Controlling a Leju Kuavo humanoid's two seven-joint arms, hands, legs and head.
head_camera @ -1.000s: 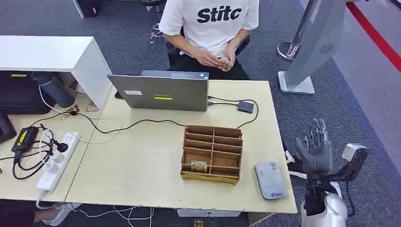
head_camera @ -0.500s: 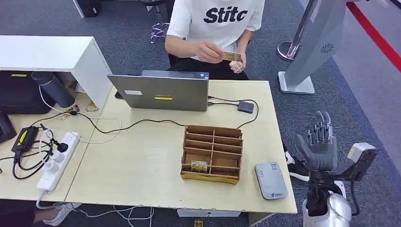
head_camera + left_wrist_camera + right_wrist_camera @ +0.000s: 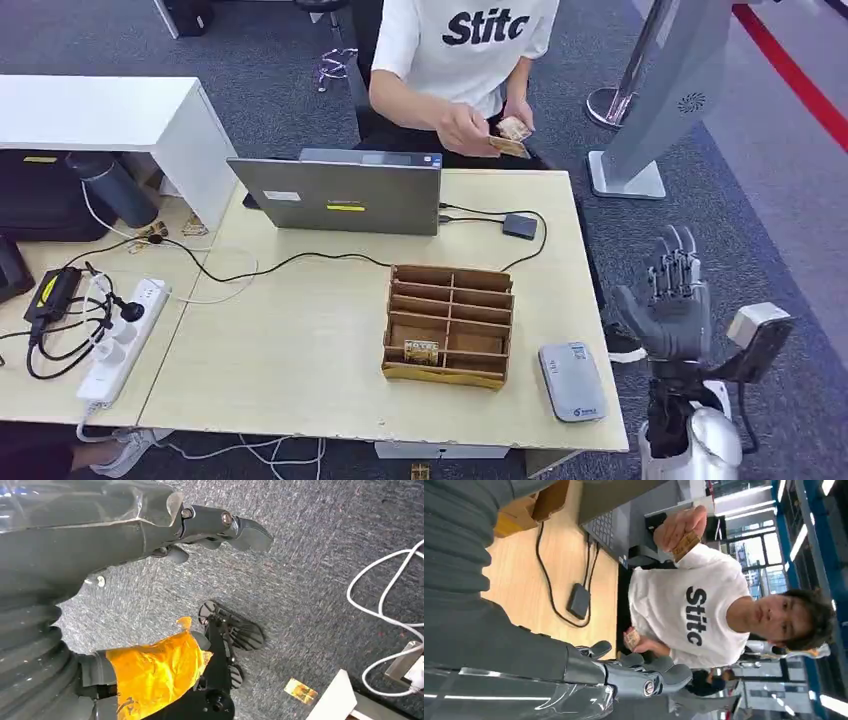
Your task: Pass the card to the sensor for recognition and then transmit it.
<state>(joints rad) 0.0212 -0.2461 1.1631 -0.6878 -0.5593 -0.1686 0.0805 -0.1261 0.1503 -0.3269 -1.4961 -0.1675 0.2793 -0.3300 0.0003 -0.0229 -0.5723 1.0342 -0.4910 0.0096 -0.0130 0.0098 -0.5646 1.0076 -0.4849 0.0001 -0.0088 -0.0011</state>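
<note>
Across the table a person in a white T-shirt holds out one card [image 3: 507, 146] over the far edge and keeps a small stack [image 3: 516, 127] in the other hand. In the right wrist view that card [image 3: 685, 545] is pinched in the person's raised fingers. My right hand [image 3: 672, 300] is raised to the right of the table, fingers spread, holding nothing. The grey card sensor [image 3: 571, 381] lies on the table's near right corner, just left of that hand. My left hand [image 3: 215, 527] hangs over the carpet with nothing in it.
A wooden divider box [image 3: 449, 325] stands mid-table with a card [image 3: 421, 351] in a front slot. Behind it are a laptop [image 3: 336, 192], a small dark device [image 3: 519, 225] and cables. A power strip [image 3: 122, 340] lies at the left. A card [image 3: 300, 691] lies on the carpet.
The person has taken one card from the stack, lifted it and lowered it forward over the table's far edge. My right hand rose slightly and is moving now, still open.
</note>
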